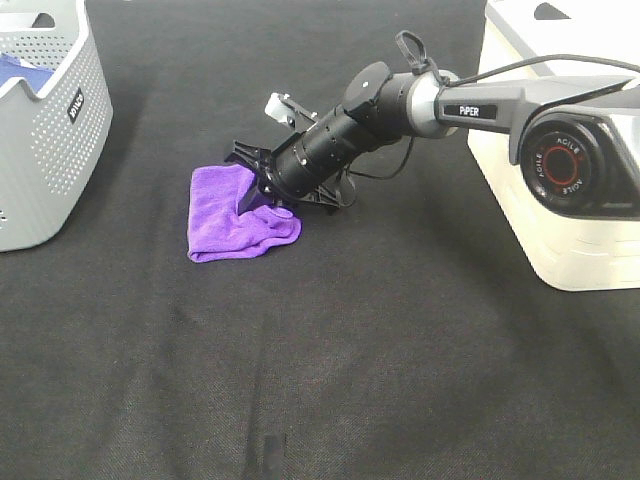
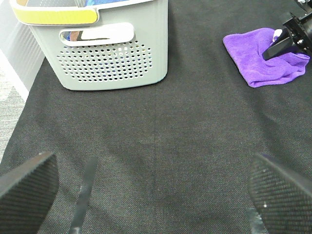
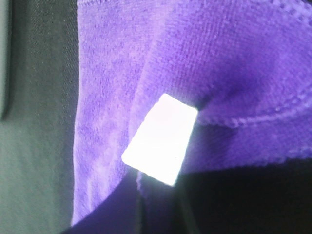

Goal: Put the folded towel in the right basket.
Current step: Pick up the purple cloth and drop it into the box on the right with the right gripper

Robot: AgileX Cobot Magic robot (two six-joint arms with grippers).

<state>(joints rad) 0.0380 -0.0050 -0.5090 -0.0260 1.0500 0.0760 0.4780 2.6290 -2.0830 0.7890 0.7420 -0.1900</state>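
The folded purple towel (image 1: 225, 215) lies on the black table left of centre. It also shows in the left wrist view (image 2: 253, 53) and fills the right wrist view (image 3: 234, 58), with a white label (image 3: 160, 139) on it. My right gripper (image 1: 262, 193) reaches across from the right, tips down on the towel's right edge, jaws closed on a bunched fold. The right basket (image 1: 560, 200) is white and stands at the table's right edge, behind the right arm. My left gripper (image 2: 156, 195) is open and empty, high over bare table, out of the exterior view.
A grey perforated basket (image 1: 50, 130) with blue cloth inside stands at the left. It shows in the left wrist view (image 2: 112, 63) with a yellow strip on its rim. The table's left edge (image 2: 19, 97) runs beside it.
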